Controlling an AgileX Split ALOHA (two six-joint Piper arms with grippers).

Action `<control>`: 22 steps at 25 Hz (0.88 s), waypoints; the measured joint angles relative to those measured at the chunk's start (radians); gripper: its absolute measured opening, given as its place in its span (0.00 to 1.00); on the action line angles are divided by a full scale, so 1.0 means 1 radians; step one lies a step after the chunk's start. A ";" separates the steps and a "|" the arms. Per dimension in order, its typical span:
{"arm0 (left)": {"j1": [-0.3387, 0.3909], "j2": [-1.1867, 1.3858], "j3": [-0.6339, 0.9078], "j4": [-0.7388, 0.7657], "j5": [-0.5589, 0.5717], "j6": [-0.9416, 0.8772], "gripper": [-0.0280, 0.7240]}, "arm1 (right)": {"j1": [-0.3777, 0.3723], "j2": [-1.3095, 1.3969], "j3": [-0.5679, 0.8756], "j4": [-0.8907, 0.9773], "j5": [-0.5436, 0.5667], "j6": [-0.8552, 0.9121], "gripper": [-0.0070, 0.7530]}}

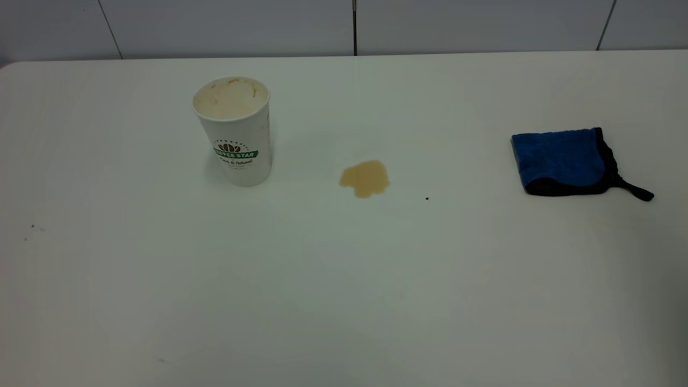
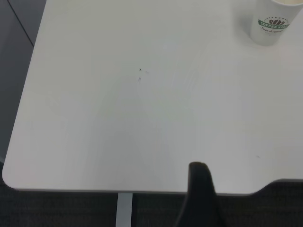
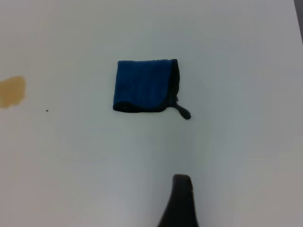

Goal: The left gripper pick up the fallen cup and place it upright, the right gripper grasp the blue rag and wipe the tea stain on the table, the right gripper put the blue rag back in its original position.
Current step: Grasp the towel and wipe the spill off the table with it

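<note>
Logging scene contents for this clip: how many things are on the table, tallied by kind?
Cups: 1, the cup, standing upright.
Rags: 1, the blue rag, lying flat.
Spills: 1, the tea stain, between cup and rag.
Total: 3 on the table.

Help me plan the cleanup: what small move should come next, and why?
Probably the right gripper should move toward the blue rag to grasp it. The cup already stands upright, the tea stain is unwiped on the table, and the rag lies untouched, apart from both.
</note>
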 joint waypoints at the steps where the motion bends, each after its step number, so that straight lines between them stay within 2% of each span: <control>1: 0.000 0.000 0.000 0.000 0.000 0.000 0.81 | 0.000 0.057 -0.012 -0.004 -0.039 -0.001 0.95; 7: 0.000 0.000 0.000 0.000 0.000 0.000 0.81 | 0.000 0.403 -0.035 -0.003 -0.328 0.003 0.95; 9: 0.000 0.000 0.000 0.000 0.000 0.000 0.81 | 0.000 0.500 -0.063 0.000 -0.365 0.004 0.95; 16: 0.000 0.000 0.000 0.000 0.000 0.000 0.81 | 0.006 0.867 -0.285 0.026 -0.237 -0.019 0.94; 22: 0.000 0.000 0.000 0.000 0.000 0.000 0.81 | 0.067 1.141 -0.471 0.035 -0.213 -0.072 0.94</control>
